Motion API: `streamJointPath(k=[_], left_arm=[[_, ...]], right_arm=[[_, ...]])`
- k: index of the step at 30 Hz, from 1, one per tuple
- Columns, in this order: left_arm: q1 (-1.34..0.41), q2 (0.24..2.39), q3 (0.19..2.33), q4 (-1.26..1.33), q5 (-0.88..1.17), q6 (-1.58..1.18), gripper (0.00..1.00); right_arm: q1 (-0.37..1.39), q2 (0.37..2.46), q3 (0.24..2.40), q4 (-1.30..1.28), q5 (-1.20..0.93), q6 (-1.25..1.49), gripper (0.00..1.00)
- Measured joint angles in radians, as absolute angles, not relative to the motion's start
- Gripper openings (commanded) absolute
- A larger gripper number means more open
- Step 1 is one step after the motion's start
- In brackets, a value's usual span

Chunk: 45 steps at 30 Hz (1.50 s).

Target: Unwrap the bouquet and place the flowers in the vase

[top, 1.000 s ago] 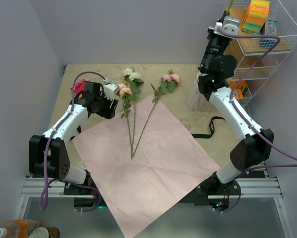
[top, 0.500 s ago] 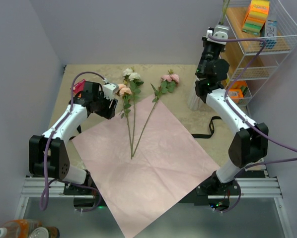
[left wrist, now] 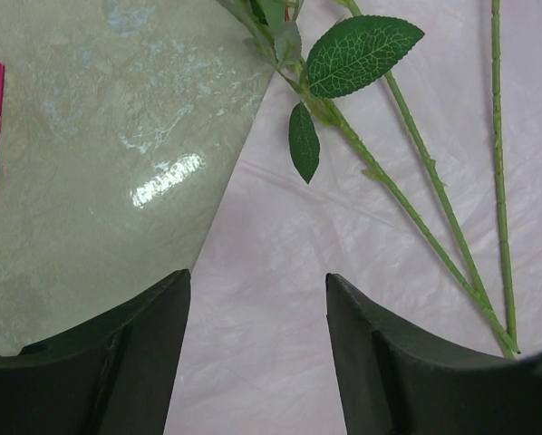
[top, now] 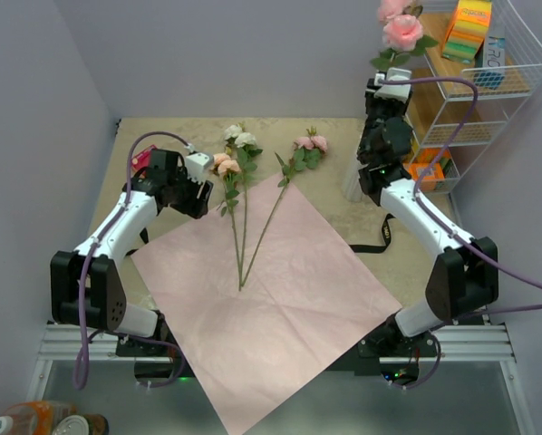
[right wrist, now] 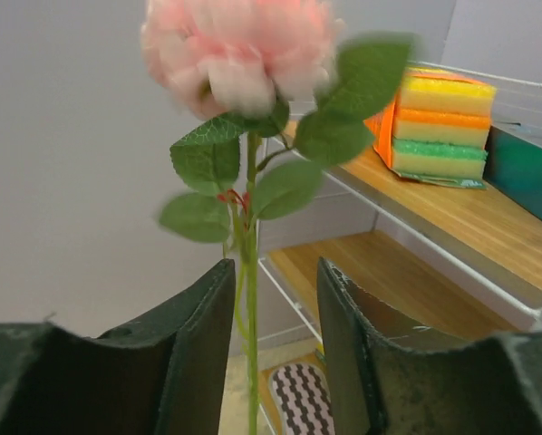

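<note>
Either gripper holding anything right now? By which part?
Left gripper: nothing. Right gripper: the stem of the pink rose stands between its parted fingers, not clamped.

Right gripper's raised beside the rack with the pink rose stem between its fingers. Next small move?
Probably ease the right gripper sideways clear: its jaws stand wider than the stem of the pink rose, clamping nothing. The vase below is partly hidden.
</note>
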<state>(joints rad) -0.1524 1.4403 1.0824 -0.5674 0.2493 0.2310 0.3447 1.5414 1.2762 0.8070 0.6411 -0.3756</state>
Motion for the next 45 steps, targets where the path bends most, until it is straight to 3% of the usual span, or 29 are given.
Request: streamJointPath(k=[14, 17, 18, 23, 30, 33, 36, 45], left_arm=[[-0.152, 1.39, 1.085, -0.598, 0.255, 0.228, 0.66], [-0.152, 1.381, 1.085, -0.601, 0.255, 0.228, 0.66], [-0.152, 1.379, 1.085, -0.601, 0.255, 0.228, 0.66], [-0.152, 1.374, 1.085, -0.601, 0.255, 0.228, 0.68], [-0.152, 1.34, 1.085, -0.602, 0.254, 0.229, 0.7], [-0.152, 1.328, 1.085, -0.601, 0.249, 0.231, 0.76], [-0.152, 1.317, 1.085, -0.601, 0.239, 0.236, 0.98], [-0.15, 1.258, 1.073, -0.57, 0.215, 0.23, 0.99]], right_arm=[[0.368, 1.2, 1.076, 0.442, 0.477, -0.097, 0.67], [0.427, 1.177, 1.076, 0.361, 0.445, -0.07, 0.78], [0.455, 1.177, 1.079, 0.332, 0.443, -0.065, 0.99], [0.593, 1.244, 1.121, 0.205, 0.359, 0.039, 0.99], [0.597, 1.365, 1.091, 0.21, 0.052, 0.274, 0.96], [0.618, 1.473, 1.121, 0.171, 0.105, 0.337, 0.96], [0.654, 1.597, 1.172, 0.102, 0.231, 0.387, 0.99], [0.698, 1.881, 1.39, -0.122, 0.422, 0.535, 0.99]])
